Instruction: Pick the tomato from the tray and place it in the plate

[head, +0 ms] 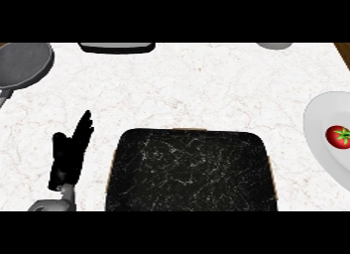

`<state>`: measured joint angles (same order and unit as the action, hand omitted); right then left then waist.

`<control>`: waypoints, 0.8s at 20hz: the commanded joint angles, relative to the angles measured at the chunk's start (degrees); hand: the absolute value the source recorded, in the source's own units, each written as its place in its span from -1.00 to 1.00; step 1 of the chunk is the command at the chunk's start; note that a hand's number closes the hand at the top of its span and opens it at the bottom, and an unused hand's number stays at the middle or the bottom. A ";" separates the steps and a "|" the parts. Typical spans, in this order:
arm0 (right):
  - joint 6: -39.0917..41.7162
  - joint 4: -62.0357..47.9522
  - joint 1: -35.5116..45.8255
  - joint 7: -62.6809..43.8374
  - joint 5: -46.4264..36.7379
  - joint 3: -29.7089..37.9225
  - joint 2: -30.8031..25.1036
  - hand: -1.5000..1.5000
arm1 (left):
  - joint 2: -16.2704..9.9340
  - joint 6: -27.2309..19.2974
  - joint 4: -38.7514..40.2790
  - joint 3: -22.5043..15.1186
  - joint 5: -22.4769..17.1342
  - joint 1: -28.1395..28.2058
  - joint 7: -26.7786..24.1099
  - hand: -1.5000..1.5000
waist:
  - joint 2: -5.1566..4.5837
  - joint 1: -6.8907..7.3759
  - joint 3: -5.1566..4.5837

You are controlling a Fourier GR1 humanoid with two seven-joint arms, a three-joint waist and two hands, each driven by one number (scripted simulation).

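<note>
A red tomato (340,136) with a green stem lies on the white plate (325,111) at the right edge of the counter. The black marbled tray (192,171) sits at the front centre with nothing on it. My left hand (69,154) stands just left of the tray, fingers straight and pointing up, holding nothing. No part of my right hand shows in the head view.
A grey frying pan (16,64) lies at the back left, its handle running toward the left edge. A black-rimmed object (117,47) sits at the back edge, and a pale round object (275,45) at the back right.
</note>
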<state>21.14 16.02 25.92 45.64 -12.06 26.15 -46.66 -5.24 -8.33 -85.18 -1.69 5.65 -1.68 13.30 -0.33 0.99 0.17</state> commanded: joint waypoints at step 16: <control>-2.21 -7.20 -2.66 7.77 -0.87 0.12 -3.65 -1.00 | 0.73 0.36 4.75 1.35 0.31 -3.17 -2.59 0.00 | -0.37 0.17 0.16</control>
<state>17.22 10.07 24.12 49.55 -13.01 25.92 -50.01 -5.57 -6.93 -83.26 -0.16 5.03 -2.78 11.73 -0.58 1.25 0.28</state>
